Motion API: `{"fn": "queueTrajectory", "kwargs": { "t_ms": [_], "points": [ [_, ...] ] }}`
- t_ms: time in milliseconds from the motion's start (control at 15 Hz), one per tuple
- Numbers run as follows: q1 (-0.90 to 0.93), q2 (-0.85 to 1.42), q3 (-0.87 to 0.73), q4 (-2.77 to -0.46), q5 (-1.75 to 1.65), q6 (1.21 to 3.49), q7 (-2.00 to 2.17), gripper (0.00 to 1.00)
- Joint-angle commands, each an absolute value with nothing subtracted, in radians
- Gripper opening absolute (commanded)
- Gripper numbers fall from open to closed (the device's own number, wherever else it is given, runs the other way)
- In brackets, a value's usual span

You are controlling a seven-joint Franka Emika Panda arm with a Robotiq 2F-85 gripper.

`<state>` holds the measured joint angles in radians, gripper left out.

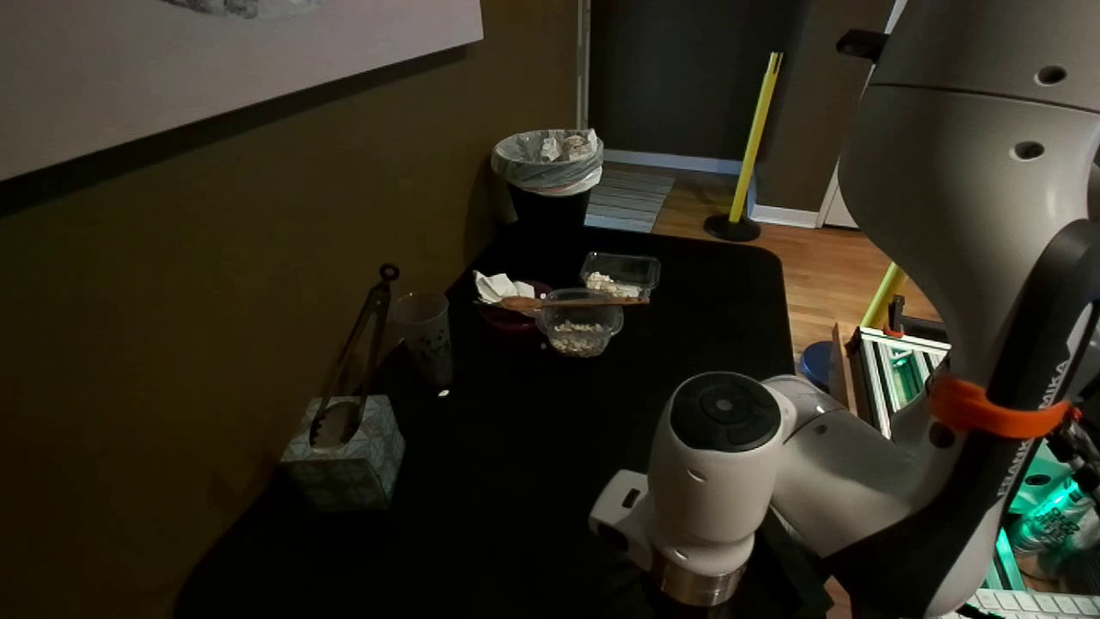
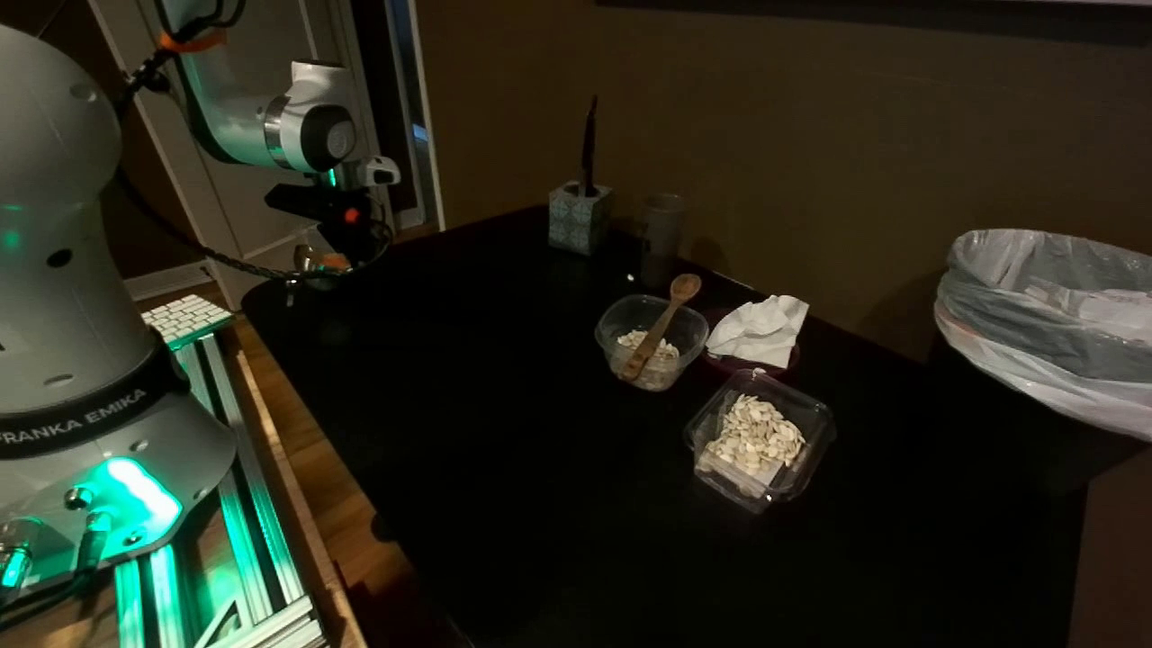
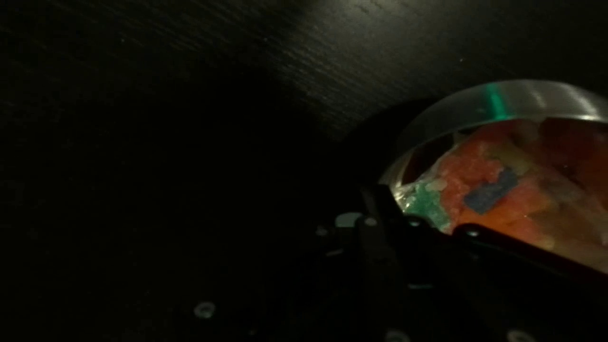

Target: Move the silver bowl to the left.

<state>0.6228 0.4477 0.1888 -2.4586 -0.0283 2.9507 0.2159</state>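
The silver bowl [image 3: 475, 107] is at the right of the wrist view, cut off by the frame edge. It holds orange, red and green pieces. My gripper [image 3: 380, 199] is dark and hard to make out. Its fingers are close together at the bowl's near-left rim and look shut on it. In an exterior view the silver bowl [image 2: 309, 256] hangs tilted at my gripper [image 2: 353, 247], seemingly above the far end of the black table [image 2: 504, 504]. In an exterior view the arm's wrist [image 1: 713, 481] shows, but the fingers and bowl are out of view.
A clear bowl [image 2: 621, 319] with seeds carries a wooden spoon [image 2: 664, 326]. A clear square container [image 2: 814, 432] with seeds and a white napkin [image 2: 759, 330] on a dark red dish stand beside it. A tissue box [image 2: 576, 220] with tongs and a tall cup [image 2: 662, 225] stand by the wall.
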Motion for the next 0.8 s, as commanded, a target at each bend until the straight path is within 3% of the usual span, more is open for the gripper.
{"fn": "queueTrajectory", "kwargs": {
  "t_ms": [0, 267, 400, 533, 733],
  "points": [
    [0.573, 0.452, 0.231, -2.443, -0.022, 2.888, 0.184, 0.01],
    [0.469, 0.439, 0.328, -2.440, -0.001, 2.804, 0.098, 0.04],
    [0.419, 0.428, 0.369, -2.439, 0.007, 2.744, 0.050, 0.29],
    [0.386, 0.422, 0.392, -2.435, 0.015, 2.697, 0.015, 0.37],
    [0.363, 0.417, 0.404, -2.428, 0.017, 2.640, -0.018, 0.60]
  ]
}}
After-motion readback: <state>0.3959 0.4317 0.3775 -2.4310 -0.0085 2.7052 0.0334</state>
